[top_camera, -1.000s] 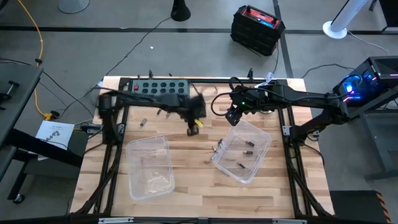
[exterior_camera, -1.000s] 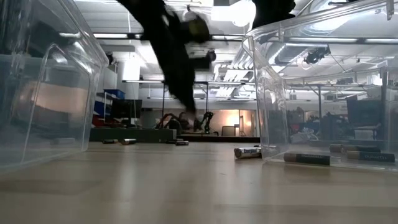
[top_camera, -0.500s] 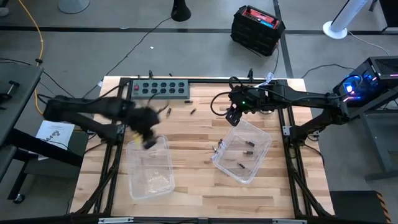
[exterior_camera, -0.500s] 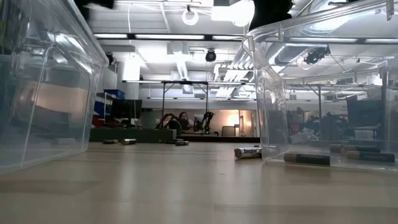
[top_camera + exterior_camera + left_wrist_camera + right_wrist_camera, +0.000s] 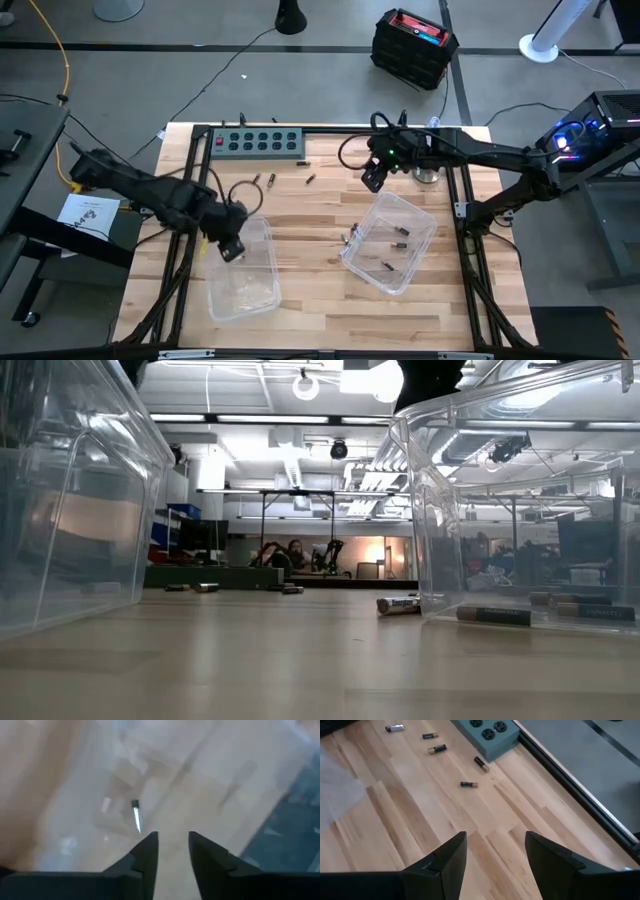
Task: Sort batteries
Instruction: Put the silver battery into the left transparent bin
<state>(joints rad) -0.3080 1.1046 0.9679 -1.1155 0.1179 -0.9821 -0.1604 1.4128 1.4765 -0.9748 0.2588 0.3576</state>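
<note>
I see the left claw over the left clear bin, fingers narrowly apart, empty. The right claw hovers half open above the worktop. Loose batteries lie near the power strip; others sit in the right bin.

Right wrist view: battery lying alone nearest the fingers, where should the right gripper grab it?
Grip the battery mid-body, from straight above, with the open right gripper closing across its width. It lies flat on the table with nothing touching it.
</note>
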